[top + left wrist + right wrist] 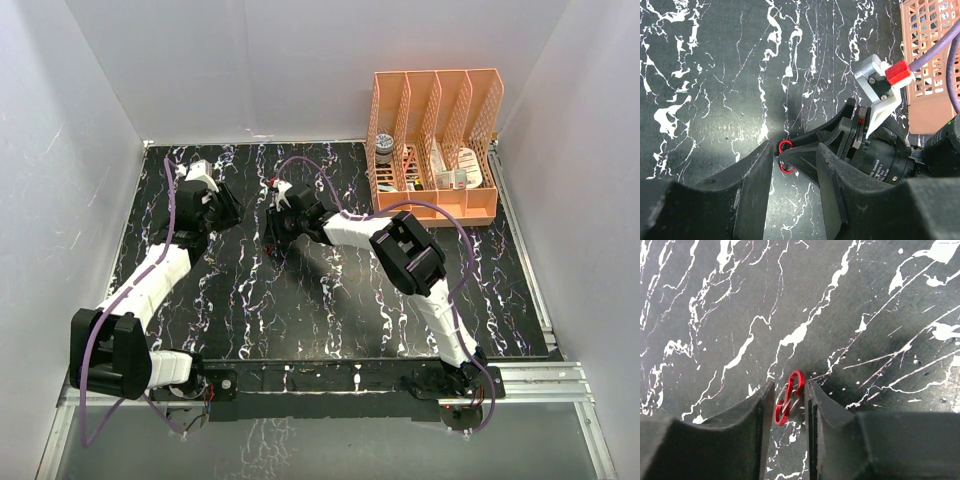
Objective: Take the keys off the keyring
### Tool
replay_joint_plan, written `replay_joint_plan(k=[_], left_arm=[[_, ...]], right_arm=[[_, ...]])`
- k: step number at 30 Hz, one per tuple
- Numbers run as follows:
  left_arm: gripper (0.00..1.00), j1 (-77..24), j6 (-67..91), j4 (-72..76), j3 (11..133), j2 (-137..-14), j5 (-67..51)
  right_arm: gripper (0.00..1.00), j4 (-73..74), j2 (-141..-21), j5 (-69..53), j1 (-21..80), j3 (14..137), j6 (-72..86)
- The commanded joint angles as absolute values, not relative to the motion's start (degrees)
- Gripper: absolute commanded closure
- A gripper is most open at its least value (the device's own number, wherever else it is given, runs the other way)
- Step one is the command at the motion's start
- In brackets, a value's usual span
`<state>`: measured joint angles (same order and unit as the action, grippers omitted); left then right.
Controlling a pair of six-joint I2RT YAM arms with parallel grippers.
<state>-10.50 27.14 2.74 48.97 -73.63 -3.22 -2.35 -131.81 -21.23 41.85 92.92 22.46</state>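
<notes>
The keyring [789, 396] is a small red clip-shaped loop with a thin silver wire gate. It stands on edge between the fingers of my right gripper [787, 407], which is opening, over the black marbled mat [330, 300]. In the left wrist view the keyring [785, 146] shows as red arcs above and below the right gripper's tip [807, 152]. My left gripper [795, 167] is open, its fingers above and to the left of that tip, holding nothing. In the top view the left gripper [232, 212] faces the right gripper [272, 228]. No yellow-gold key is in view.
An orange slotted file organiser [435, 140] with small items stands at the back right of the mat, also seen in the left wrist view [932, 55]. White walls enclose three sides. Purple cables loop over both arms.
</notes>
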Motion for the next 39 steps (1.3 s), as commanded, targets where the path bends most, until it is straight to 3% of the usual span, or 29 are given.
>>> replay_joint_plan(k=[1, 5, 15, 23, 36, 39], left_arm=[[0.61, -10.62, 27.44, 3.27, 48.80, -72.66, -2.10], [0.60, -10.61, 27.29, 2.75, 49.29, -73.03, -2.20], [0.50, -10.55, 24.87, 0.11, 53.04, -74.42, -1.52], [0.44, -10.52, 23.97, -2.41, 55.66, -76.61, 1.74], [0.40, -10.52, 23.60, -3.08, 56.74, -76.00, 3.08], [0.40, -10.52, 23.51, -3.54, 56.57, -75.33, 3.88]], right_arm=[[0.65, -1.43, -132.93, -17.75, 41.52, 96.20, 20.57], [0.56, -0.58, -133.15, -15.11, 41.46, 97.76, 19.03], [0.52, 1.80, -126.62, -8.97, 39.57, 100.59, 15.09], [0.55, 1.71, -112.28, -0.86, 34.92, 90.02, 14.00], [0.34, -1.93, -84.86, 26.71, 32.60, 70.10, 6.16], [0.24, -2.95, -79.16, 30.29, 32.61, 66.30, 5.82]])
